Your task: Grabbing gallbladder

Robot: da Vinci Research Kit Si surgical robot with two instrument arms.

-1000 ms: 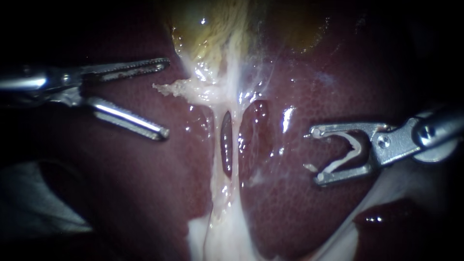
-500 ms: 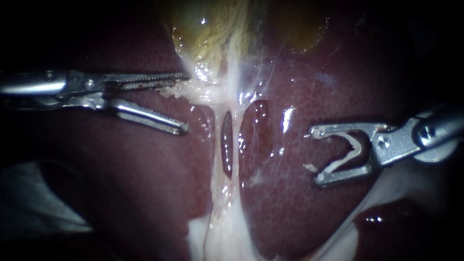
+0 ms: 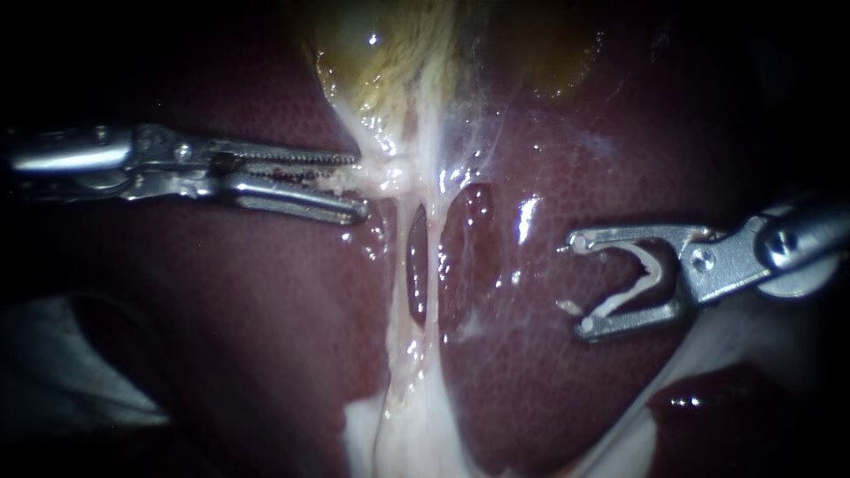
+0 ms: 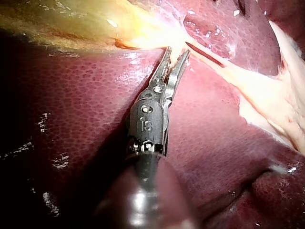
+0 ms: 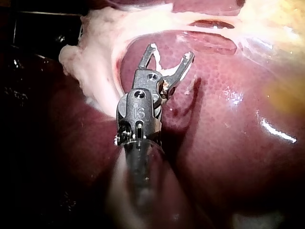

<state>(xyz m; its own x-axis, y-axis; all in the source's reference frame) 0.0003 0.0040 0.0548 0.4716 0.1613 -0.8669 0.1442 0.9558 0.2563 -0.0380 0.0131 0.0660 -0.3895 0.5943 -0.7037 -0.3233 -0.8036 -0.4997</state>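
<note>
Left instrument (image 3: 359,186): shaft enters from the left edge at mid-height and lies almost level. In its own wrist view (image 4: 177,50) the tips sit at the edge of the yellowish tissue.
Left jaws: drawn close on a pale tissue flap (image 3: 341,180), one jaw above it and one below, with only a thin slit between them.
Right instrument (image 3: 577,285): comes in from the right edge and lies over bare liver, well apart from the strands (image 5: 171,51).
Right jaws: wide apart, holding an open whitish clip that spans the gap.
Liver (image 3: 266,336): dark red and glistening, open below the left shaft and between the strands and the right tips.
Pale strands (image 3: 434,235): run from centre to the bottom edge, with a dark slit between them.
Flap edge: joins the strands just below the gallbladder's neck, left of centre.
Gallbladder (image 3: 381,62): yellow-green at top centre, its lower border just above the left tips (image 4: 71,24).
</note>
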